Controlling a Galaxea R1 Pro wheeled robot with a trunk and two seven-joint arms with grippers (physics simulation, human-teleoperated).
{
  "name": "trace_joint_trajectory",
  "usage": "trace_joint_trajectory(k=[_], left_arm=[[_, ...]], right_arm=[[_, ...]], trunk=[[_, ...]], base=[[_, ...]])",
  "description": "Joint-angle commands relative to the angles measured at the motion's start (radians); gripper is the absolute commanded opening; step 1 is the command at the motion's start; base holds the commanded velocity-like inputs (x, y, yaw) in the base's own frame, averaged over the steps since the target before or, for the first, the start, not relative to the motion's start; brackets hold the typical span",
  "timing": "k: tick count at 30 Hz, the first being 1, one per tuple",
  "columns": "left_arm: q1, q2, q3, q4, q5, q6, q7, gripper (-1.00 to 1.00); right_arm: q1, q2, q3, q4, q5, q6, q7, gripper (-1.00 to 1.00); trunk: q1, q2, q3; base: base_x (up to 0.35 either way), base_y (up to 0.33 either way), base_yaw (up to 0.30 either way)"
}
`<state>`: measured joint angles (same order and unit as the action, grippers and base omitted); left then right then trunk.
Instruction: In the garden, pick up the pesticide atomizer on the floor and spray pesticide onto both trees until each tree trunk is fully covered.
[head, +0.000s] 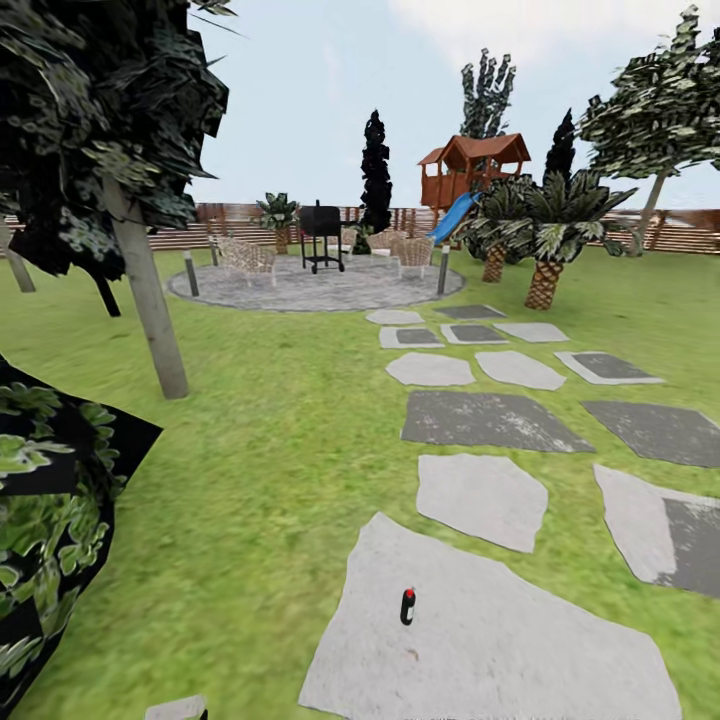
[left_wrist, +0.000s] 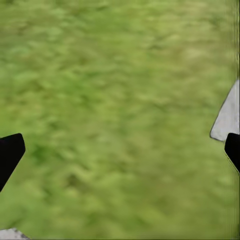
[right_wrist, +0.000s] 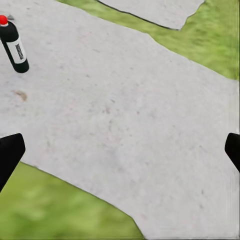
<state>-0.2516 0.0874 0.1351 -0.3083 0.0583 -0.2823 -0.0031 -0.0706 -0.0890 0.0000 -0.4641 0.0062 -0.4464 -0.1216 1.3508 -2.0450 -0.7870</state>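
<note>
Right tool (right_wrist: 120, 155) spread over paving with atomizer (right_wrist: 13, 44); left tool (left_wrist: 120, 152) spread over grass (left_wrist: 115, 100).

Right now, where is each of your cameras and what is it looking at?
Head view: up on my head, facing forward over the garden lawn; the atomizer stands on a grey stone.
Left wrist view: by my left gripper, facing grass; black fingertips show.
Right wrist view: by my right gripper, facing stone.
Shared: the atomizer shows in the head and right wrist views.
</note>
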Motion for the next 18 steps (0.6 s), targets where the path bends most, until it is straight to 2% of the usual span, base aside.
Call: trace_joint_trajectory(k=[1,18], left_arm=[[0.0,0.0,0.0,0.001,0.0,0.0,0.0,1.0],[0.0,0.0,0.001,0.001,0.0,0.0,0.0,1.0]], right_arm=[[0.0,0.0,0.0,0.0,0.0,0.0,0.0,1.0],[0.0,0.0,0.0,0.002,0.0,0.0,0.0,1.0]], trunk=[[0.0,0.0,0.0],[0.0,0.0,0.0]], base=[[0.0,0.0,-0.265],[0.0,0.0,-0.265]])
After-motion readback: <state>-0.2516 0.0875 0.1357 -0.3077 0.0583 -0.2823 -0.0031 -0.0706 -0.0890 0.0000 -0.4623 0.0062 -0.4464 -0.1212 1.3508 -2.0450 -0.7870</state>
